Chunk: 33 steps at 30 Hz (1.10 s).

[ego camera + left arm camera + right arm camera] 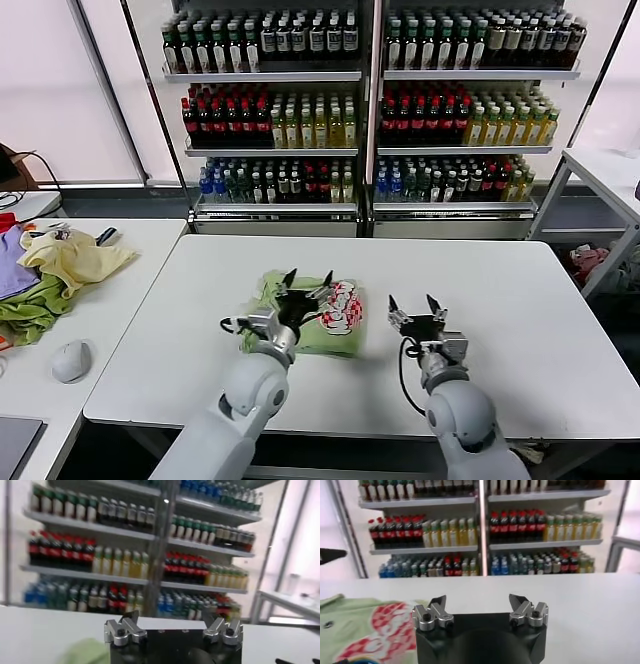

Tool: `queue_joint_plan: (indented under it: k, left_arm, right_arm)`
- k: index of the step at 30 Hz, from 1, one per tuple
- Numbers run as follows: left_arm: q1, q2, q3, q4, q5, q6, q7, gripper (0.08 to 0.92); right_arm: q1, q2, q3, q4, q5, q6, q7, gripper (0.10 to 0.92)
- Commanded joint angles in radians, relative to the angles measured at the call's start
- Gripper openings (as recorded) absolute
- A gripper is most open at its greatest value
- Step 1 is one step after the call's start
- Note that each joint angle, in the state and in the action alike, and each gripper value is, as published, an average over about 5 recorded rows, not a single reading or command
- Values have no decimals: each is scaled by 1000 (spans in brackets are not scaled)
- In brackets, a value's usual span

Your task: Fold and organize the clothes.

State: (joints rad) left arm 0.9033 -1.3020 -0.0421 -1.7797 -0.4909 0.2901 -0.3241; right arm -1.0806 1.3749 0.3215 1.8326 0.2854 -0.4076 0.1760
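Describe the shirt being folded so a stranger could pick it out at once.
On the large white table facing the drink shelves, around its middle, lies a folded light green polo shirt. Unlike the heaped clothes on the side table, it carries a red-and-white print.

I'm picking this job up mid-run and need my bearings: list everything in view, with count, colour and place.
polo shirt: one, light green with red-and-white print, folded on the middle of the white table.
clothes pile: several, pale yellow, darker green and purple, on the side table on the robot's left.
mouse: one, grey, on the side table, near its front.
drink shelves: two racks of bottles, dark, red, yellow, green and blue, behind the table.
left gripper: one, black and silver, fingers open, over the shirt.
right gripper: one, black and silver, fingers open, over bare table right of the shirt.
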Motion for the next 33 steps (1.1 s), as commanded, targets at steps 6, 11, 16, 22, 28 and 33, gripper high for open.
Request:
queue_joint_plan:
  k: [6,11,16,22,28,33]
  left_arm:
    - [260,90,-114,-148,164,-21,-26,823]
    - [270,81,-121,-160,158,-5,-26,823]
    - [278,81,-123,-169,156,5,-26,823]
    - [291,77,-124,-184,156,11,-26,823]
    - [300,77,-128,-198,156,15,-26,823]
    - [309,77,-128,-206,157,16,-26,823]
  right_arm:
    - [178,151,-183,-278,-30,-13,33,823]
    - [184,170,-183,-326,-29,-22,53,823]
    - [177,180,-182,-347,-19,-25,83,797]
    - [167,171,-173,-338,0,-34,92,639]
    - [173,123,-154,-319,-15,-28,80,466]
    - [187,16,-117,-297,-23,-25,57,318]
